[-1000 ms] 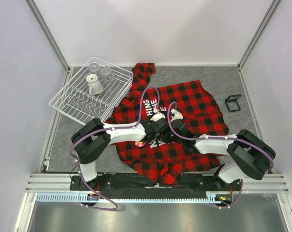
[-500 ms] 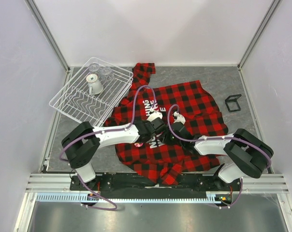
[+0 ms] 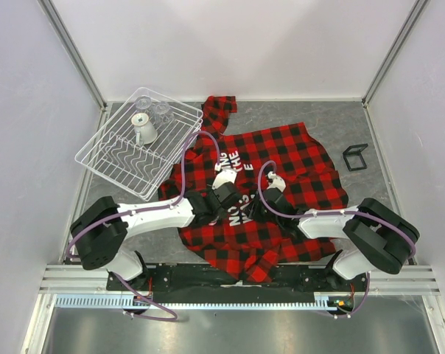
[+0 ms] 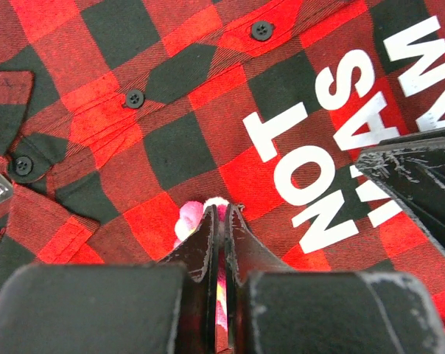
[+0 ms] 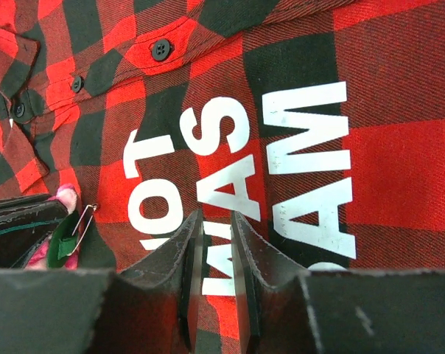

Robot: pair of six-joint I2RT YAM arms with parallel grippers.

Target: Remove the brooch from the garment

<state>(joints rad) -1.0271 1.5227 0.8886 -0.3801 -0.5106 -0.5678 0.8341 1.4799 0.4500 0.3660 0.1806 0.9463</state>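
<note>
The red-and-black plaid garment (image 3: 296, 158) lies spread on the grey table, white lettering up. My left gripper (image 4: 221, 210) is shut on the brooch (image 4: 186, 221); pink petals stick out left of the fingertips and pink and yellow show between the jaws. In the top view the left gripper (image 3: 212, 214) is left of the lettering and hides the brooch. The right wrist view shows the brooch (image 5: 63, 200) with its green part and bare pin. My right gripper (image 5: 215, 217) presses on the lettering (image 5: 230, 158), jaws nearly together with garment cloth (image 5: 399, 169) between them, a little right of the brooch.
A white wire dish rack (image 3: 116, 166) holding glass cups (image 3: 143, 129) stands at the back left, touching the shirt's sleeve. A small black frame (image 3: 355, 156) lies at the right. Enclosure walls ring the table.
My left arm's elbow has swung out left and low, and its wrist has shifted slightly left by the lettering. The right gripper has stayed on the lettering.
</note>
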